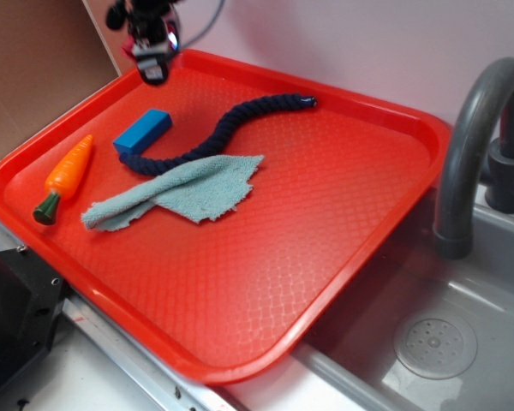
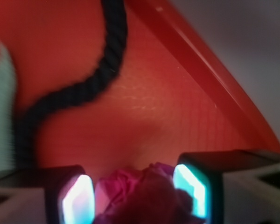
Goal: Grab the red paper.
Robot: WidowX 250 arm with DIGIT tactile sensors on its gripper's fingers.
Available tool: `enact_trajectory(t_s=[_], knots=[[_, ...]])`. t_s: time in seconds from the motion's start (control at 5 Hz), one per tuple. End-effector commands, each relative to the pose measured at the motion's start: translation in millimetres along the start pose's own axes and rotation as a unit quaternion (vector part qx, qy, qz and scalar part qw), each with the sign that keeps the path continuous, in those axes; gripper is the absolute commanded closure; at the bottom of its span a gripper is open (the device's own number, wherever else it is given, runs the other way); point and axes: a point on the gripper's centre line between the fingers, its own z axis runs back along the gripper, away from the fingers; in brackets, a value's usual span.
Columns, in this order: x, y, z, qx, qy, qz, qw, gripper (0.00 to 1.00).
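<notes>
— Gripper (image 2: pixel 134 191) position?
— At the tray's (image 1: pixel 343 282) far-left corner. The wrist view shows the red paper (image 2: pixel 140 196) between the two pads (image 2: pixel 78 196), which sit close against its sides; a firm grip can't be confirmed.
— Anything nearby?
— Dark rope (image 1: pixel 223 133), blue block (image 1: pixel 142 131), toy carrot (image 1: pixel 64 178) and teal cloth (image 1: pixel 180 193) lie on the tray.

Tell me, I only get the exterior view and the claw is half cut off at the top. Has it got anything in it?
Observer: Yes. The wrist view shows the red paper sitting between the gripper's two fingers.
Operator: Is it squeezed tight?
Observer: The wad fills the gap between the fingers, but I cannot tell whether they press on it.
Operator: Anything else near it?
Observer: The dark rope curves across the red tray just ahead, apart from the paper.
</notes>
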Motion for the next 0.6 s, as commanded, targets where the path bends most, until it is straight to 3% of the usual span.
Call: enact_trajectory(t_s=[0.0, 0.2, 0.4], knots=[[-15.9, -44.2, 116.8, -0.064, -0.077, 0.243, 0.965, 1.00], [-16.5, -61.7, 134.7, -0.035, -0.089, 0.361, 0.927, 1.00], [-7.3, -59.7, 121.9, -0.036, -0.078, 0.344, 0.935, 1.00]])
